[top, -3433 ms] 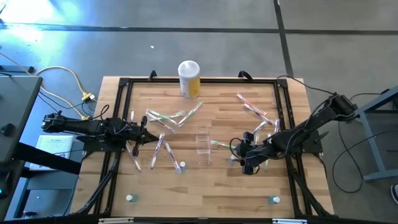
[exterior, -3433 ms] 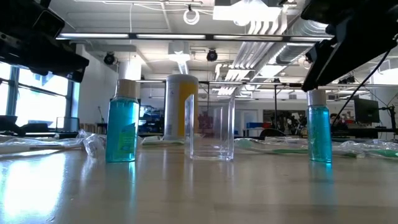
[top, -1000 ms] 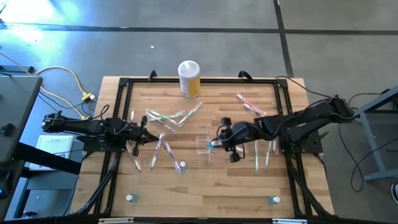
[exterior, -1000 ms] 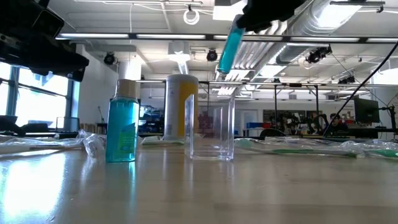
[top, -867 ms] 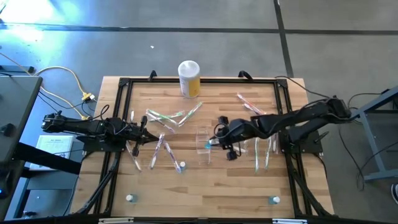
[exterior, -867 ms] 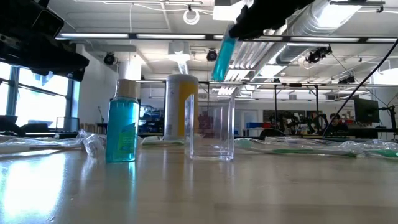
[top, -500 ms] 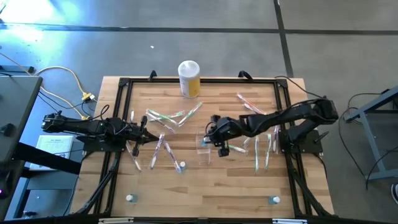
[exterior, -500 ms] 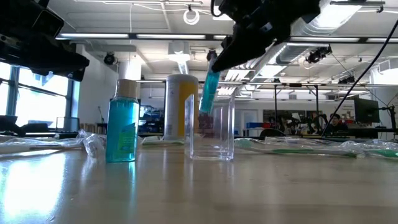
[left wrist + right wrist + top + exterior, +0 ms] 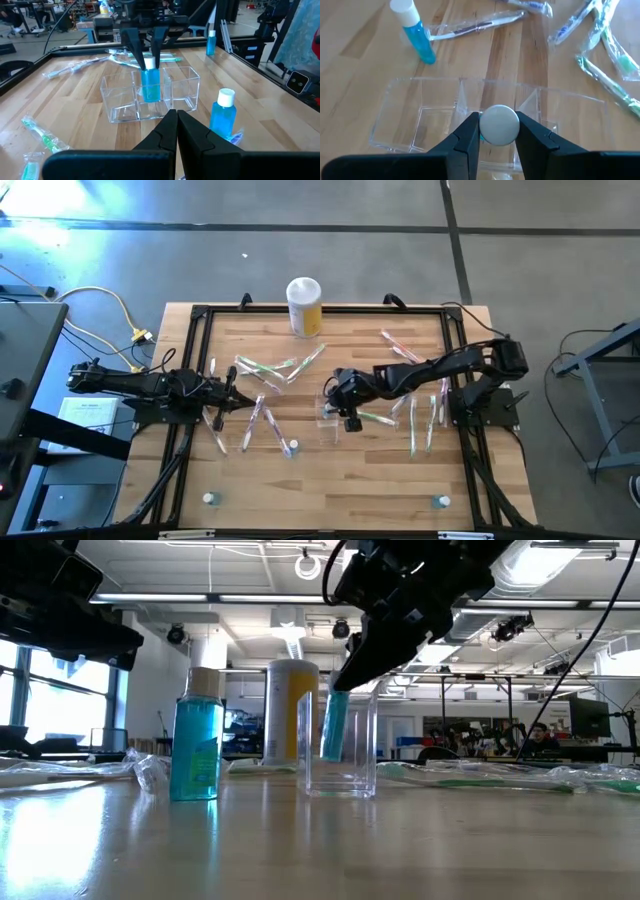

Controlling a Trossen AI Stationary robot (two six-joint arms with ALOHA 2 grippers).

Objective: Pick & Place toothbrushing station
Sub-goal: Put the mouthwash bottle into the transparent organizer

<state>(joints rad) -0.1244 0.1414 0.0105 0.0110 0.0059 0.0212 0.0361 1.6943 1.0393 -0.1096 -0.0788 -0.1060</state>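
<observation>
The clear plastic cup (image 9: 326, 414), split into compartments, stands on the table's middle, also seen as the cup (image 9: 150, 95). My right gripper (image 9: 338, 402) is above it, shut on a small blue bottle (image 9: 334, 728) with a white cap. The bottle's lower end is inside the cup's middle compartment. Wrapped toothbrushes lie flat on the wood left of the cup (image 9: 265, 370) and right of it (image 9: 420, 410). My left gripper (image 9: 232, 395) waits shut at the table's left, holding nothing. My right gripper pinches the bottle's white cap (image 9: 499, 124) between its two fingers (image 9: 467, 135). The fingers slant down from the table's right side. The bottle hangs below them, slightly tilted, its blue body (image 9: 150, 87) inside the cup's walls and above the cup's floor.
A second blue bottle (image 9: 290, 448) stands upright left of and nearer than the cup, seen too as the bottle (image 9: 197, 745). A yellow canister with a white lid (image 9: 304, 305) stands at the far edge. A black frame (image 9: 200, 315) borders the wood top.
My right gripper has moved toward the table's left and down, carrying the blue bottle from above the cup's right side into the cup. The bottle has tipped nearer to upright, and its lower end is now inside the cup's walls.
</observation>
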